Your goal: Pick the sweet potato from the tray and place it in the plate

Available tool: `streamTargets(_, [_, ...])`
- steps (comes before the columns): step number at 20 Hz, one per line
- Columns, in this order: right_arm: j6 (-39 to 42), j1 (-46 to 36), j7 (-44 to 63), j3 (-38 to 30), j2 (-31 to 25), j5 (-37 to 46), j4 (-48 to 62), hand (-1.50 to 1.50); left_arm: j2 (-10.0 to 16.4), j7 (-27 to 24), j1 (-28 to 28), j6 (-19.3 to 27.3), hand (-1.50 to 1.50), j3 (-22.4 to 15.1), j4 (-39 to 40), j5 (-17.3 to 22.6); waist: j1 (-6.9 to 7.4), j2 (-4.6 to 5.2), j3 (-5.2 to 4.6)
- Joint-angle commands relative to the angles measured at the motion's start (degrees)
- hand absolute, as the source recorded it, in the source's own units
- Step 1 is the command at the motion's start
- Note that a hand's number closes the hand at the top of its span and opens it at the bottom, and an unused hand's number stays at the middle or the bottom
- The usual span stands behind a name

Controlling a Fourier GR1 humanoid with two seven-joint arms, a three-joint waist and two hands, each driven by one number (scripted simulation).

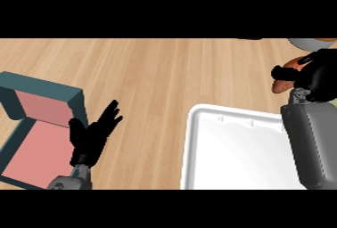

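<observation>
While the left hand [92,133] rests open at 7 o'clock, just beside a teal bin [46,87], the white tray [230,147] lies at 5 o'clock. At 2 o'clock the right hand [322,75] curls around the sweet potato [283,83] — past the tray's far corner, its long axis from 1 to 7 o'clock.

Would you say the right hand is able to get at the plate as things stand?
Probably yes: the right hand, curled round the sweet potato, is close beside the rim of the plate, with nothing seen between them.

Single head view, steeply down, close over wooden counter [164,71]
</observation>
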Motion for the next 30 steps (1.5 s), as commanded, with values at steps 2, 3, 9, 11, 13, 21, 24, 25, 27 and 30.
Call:
streamTargets(2, [-8.6, -8.8, 12.7, -7.0, -0.7, 10.3, 6.3, 1.50, -0.2, 1.2, -0.2, 0.1, 0.00, -0.4, 0.7, -0.3, 0.29, 0.23, 0.09])
streamTargets(3, [-10.9, -8.3, 14.0, -7.1, 1.3, 12.8, 7.1, 1.50, 0.6, 1.0, 0.1, -0.1, 0.00, 0.3, 1.4, -0.2, 0.07, 0.24, 0.09])
streamTargets(9, [-20.6, -11.2, 13.9, -14.3, 2.4, 19.8, 9.2, 1.50, -0.7, 1.2, -0.2, 1.4, 0.00, 0.2, 1.6, -0.5, -1.86, -0.16, 0.24])
streamTargets(11, [-23.2, -10.3, 14.0, -16.9, 2.4, 23.0, 11.0, 1.50, -0.2, 1.4, 0.8, 1.5, 0.00, 0.8, 1.4, -0.5, -2.59, -0.43, 0.23])
streamTargets(13, [-25.6, -9.7, 13.9, -19.1, 3.4, 25.5, 13.3, 1.50, -0.7, 0.6, 0.8, 1.5, 0.00, 1.1, 2.4, -0.2, -3.50, -0.59, 0.18])
streamTargets(21, [-35.7, -7.0, 9.0, -31.0, -1.3, 29.7, 20.0, 1.50, -0.5, 0.5, 3.1, 1.4, 0.00, 1.5, 0.9, 0.3, -4.68, -0.99, 0.27])
streamTargets(24, [-38.6, -7.1, 7.7, -34.5, -1.6, 29.7, 22.2, 1.50, 0.2, -0.3, 3.0, 1.8, 0.00, 2.1, 2.0, -0.6, -5.38, -1.34, 0.22])
streamTargets(25, [-43.1, -4.3, 6.0, -36.1, -2.2, 28.4, 24.3, 1.50, -0.5, 1.8, 2.7, 2.8, 0.00, 1.8, -0.8, -0.3, -5.19, -1.27, 0.34])
streamTargets(27, [-44.9, -5.9, 4.1, -37.9, -3.6, 27.1, 27.2, 1.50, 0.0, 0.6, 3.6, 1.3, 0.00, 2.2, 1.3, 0.3, -5.29, -1.34, 0.27])
streamTargets(30, [-49.7, -5.5, 0.6, -40.3, -7.7, 24.7, 33.3, 1.50, -0.6, -0.8, 4.2, 1.4, 0.00, 2.1, 2.1, 0.1, -5.33, -1.32, 0.29])
